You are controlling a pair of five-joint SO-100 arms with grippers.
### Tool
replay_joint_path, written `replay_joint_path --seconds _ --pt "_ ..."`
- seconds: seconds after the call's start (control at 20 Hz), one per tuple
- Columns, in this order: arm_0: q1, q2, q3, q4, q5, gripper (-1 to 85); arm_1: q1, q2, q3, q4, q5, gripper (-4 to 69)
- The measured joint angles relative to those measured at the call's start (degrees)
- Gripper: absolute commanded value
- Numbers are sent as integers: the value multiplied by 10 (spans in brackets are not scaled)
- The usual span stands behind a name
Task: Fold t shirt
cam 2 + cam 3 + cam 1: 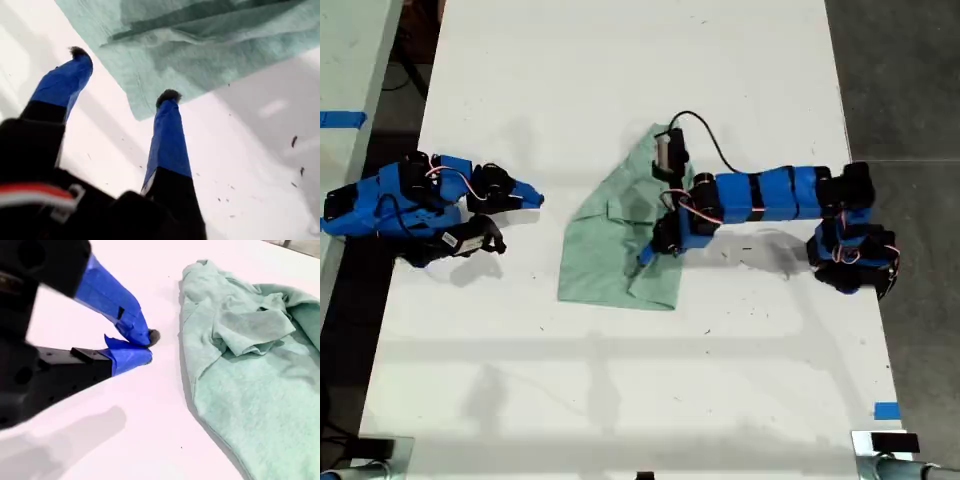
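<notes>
One gripper attends the t shirt point(620, 240), lying mid-table. My first gripper point(122, 75), jaws spread, hovers at its edge on the exterior view's right. My second gripper point(142, 347), jaws pressed together, hovers apart. Soft, light cloth probably; grip a hem corner.

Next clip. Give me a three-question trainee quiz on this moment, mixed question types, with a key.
1. True or false: my second tool is shut on the shirt.
2. Which tool is open at the shirt's edge? A) my first tool B) my second tool C) neither
3. Fill in: in the exterior view, the arm over the shirt reaches in from that view's ____ side.

Key:
1. False. Its tips are shut, but on nothing; it hovers over the bare table, apart from the shirt.
2. A. One fingertip is at the shirt's edge, the other over the table.
3. Right.
</notes>
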Motion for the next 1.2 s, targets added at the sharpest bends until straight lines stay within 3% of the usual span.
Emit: replay_joint_path --seconds 0.25,0.45,0.65,0.85,1.2 --pt "0 0 0 0 0 -2 16 299 337 -35 60 124" --pt "0 0 0 0 0 1 25 592 713 -136 126 108" --pt "0 0 0 0 0 32 48 814 997 -176 131 103" --pt "1 0 0 0 0 18 62 1150 1107 -119 22 93" --pt "1 0 0 2 -1 79 69 1208 1110 -111 -4 49"
